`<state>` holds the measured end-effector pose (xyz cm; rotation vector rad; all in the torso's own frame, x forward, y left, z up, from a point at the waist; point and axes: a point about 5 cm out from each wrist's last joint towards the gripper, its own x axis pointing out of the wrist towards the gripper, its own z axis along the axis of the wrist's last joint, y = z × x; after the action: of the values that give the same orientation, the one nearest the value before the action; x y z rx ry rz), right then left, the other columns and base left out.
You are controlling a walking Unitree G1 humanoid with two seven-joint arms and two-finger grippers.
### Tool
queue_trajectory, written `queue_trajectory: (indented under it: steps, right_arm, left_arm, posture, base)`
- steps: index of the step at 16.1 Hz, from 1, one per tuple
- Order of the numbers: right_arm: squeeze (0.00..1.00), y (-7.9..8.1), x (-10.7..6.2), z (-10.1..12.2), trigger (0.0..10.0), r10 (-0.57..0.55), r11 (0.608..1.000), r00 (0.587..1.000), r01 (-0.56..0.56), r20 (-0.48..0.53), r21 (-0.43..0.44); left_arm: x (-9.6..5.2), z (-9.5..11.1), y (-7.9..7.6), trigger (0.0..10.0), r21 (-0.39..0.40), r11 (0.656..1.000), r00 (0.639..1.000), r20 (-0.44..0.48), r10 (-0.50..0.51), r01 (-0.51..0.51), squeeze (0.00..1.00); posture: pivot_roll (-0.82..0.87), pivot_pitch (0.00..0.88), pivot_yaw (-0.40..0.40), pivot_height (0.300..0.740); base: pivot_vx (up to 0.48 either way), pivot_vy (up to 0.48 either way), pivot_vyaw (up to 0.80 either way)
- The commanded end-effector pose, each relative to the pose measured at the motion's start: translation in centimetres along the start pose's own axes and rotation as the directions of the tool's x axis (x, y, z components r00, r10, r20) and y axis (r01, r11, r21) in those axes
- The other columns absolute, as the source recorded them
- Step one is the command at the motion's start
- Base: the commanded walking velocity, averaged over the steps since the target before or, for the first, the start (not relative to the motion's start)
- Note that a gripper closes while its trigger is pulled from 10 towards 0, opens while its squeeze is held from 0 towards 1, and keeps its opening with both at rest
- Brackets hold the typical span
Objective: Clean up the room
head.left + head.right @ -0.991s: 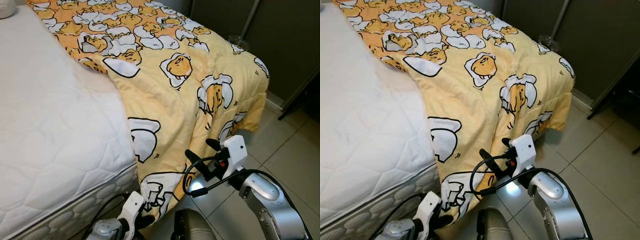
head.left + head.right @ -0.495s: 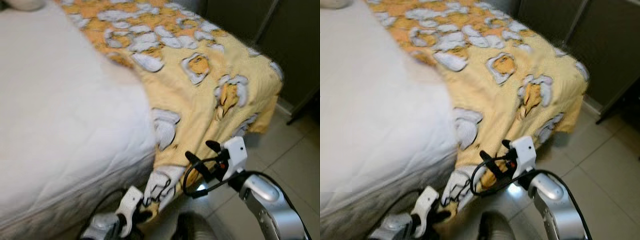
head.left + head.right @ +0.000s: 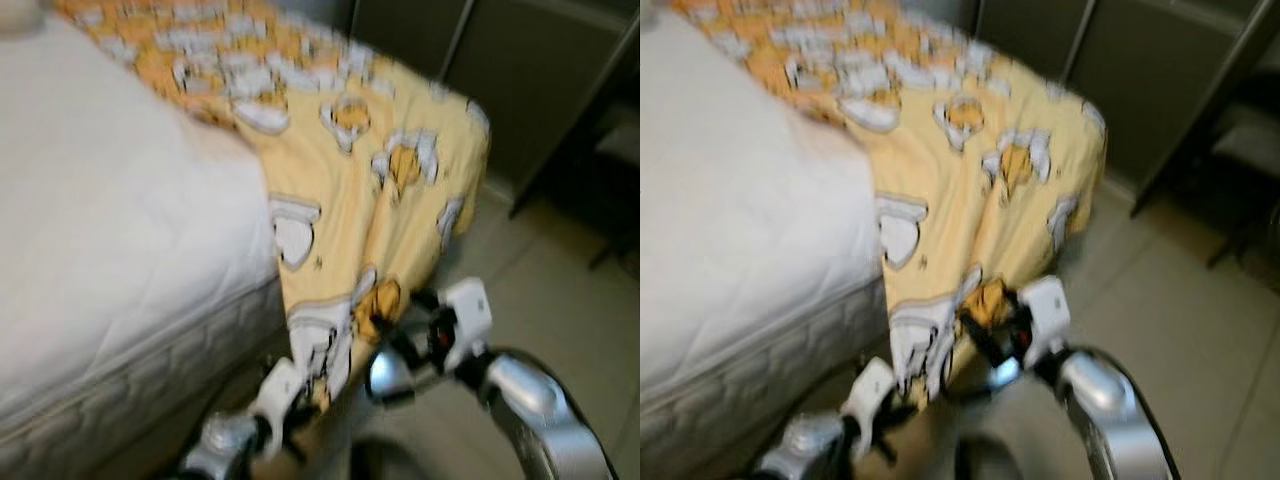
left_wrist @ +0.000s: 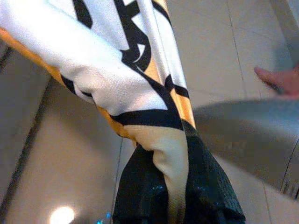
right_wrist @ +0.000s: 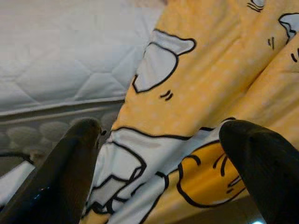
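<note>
Item: yellow cotton quilt printed with white-and-orange egg figures (image 3: 400,190), draped over the foot of the white quilted mattress (image 3: 110,250) and hanging off its corner toward the pale tiled floor (image 3: 560,300).

Left gripper (image 3: 285,425): low beside the mattress corner, its black fingers (image 4: 140,186) pressed together on the quilt's hanging hem.

Right gripper (image 5: 159,154): just off the hanging fold, fingers spread wide, nothing between them.

Step in hand, as judged: taking hold of the quilt's lower edge for bed-making.

Next move calls for: right gripper closing on the fold, then both lifting the hem up across the bare mattress.
</note>
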<state>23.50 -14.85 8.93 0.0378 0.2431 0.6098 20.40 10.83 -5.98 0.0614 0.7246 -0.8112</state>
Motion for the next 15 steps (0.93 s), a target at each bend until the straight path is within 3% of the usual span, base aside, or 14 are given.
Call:
queue_trajectory:
  steps: [1, 2, 3, 5, 8, 11, 13, 14, 15]
  right_arm:
    - [0.00, -0.5, -0.4, 0.0, 10.0, -0.018, 1.000, 1.000, 0.018, -0.005, -0.008]
    - [0.00, -0.6, -0.4, 0.0, 10.0, -0.018, 1.000, 1.000, 0.018, -0.007, -0.010]
    - [0.00, -0.6, -0.4, 0.0, 10.0, -0.017, 1.000, 1.000, 0.017, -0.008, -0.012]
    - [0.00, -0.5, -0.4, -0.1, 10.0, -0.015, 1.000, 1.000, 0.015, -0.011, -0.015]
    - [0.00, -0.4, -0.4, -0.2, 10.0, -0.011, 1.000, 1.000, 0.011, -0.019, -0.017]
    - [0.00, -0.6, -0.7, -0.3, 10.0, -0.012, 1.000, 1.000, 0.011, -0.025, -0.019]
    - [0.00, -0.5, -0.7, -0.3, 10.0, -0.008, 1.000, 1.000, 0.007, -0.028, -0.018]
    - [0.00, -0.4, -0.6, -0.4, 10.0, -0.001, 1.000, 0.999, 0.000, -0.033, -0.018]
    - [0.00, -0.4, -0.6, -0.5, 10.0, 0.002, 1.000, 0.999, -0.003, -0.035, -0.018]
  left_arm:
    - [-1.4, -1.9, 0.3, 10.0, -0.004, 0.998, 0.996, -0.057, -0.069, 0.069, 0.00]
    - [-2.9, -0.9, 2.3, 10.0, 0.032, 0.994, 0.994, 0.013, -0.108, 0.107, 0.00]
    - [-3.2, -0.4, 2.8, 10.0, 0.051, 0.992, 0.993, 0.028, -0.117, 0.115, 0.00]
    - [-3.1, 0.2, 3.0, 10.0, 0.016, 0.992, 0.990, 0.058, -0.125, 0.124, 0.00]
    - [-3.0, 0.6, 2.8, 10.0, 0.058, 0.989, 0.988, 0.064, -0.142, 0.138, 0.00]
    - [-2.5, 0.2, 1.9, 10.0, 0.045, 0.985, 0.983, 0.067, -0.170, 0.167, 0.00]
    - [-2.0, -0.8, 0.5, 10.0, 0.120, 0.976, 0.983, 0.003, -0.185, 0.183, 0.00]
    - [-1.6, -1.8, -0.3, 10.0, 0.219, 0.959, 0.982, -0.105, -0.159, 0.179, 0.00]
    - [-1.4, -2.2, -0.5, 10.0, 0.256, 0.950, 0.978, -0.148, -0.144, 0.179, 0.00]
  posture:
    - [-0.19, 0.070, -0.055, 0.667]
    - [-0.19, 0.071, -0.053, 0.667]
    - [-0.19, 0.071, -0.052, 0.667]
    - [-0.19, 0.073, -0.050, 0.667]
    - [-0.19, 0.075, -0.049, 0.667]
    - [-0.19, 0.078, -0.048, 0.667]
    - [-0.19, 0.082, -0.053, 0.667]
    - [-0.19, 0.083, -0.055, 0.667]
    - [-0.19, 0.083, -0.055, 0.667]
  base:
    - [0.000, -0.480, 0.00]
    - [0.000, -0.480, 0.00]
    - [0.000, -0.480, 0.00]
    - [0.000, -0.240, 0.00]
    - [0.000, 0.000, 0.00]
    - [0.000, 0.000, 0.00]
    - [0.000, 0.000, 0.00]
    - [0.000, 0.000, 0.00]
    - [0.000, 0.000, 0.00]
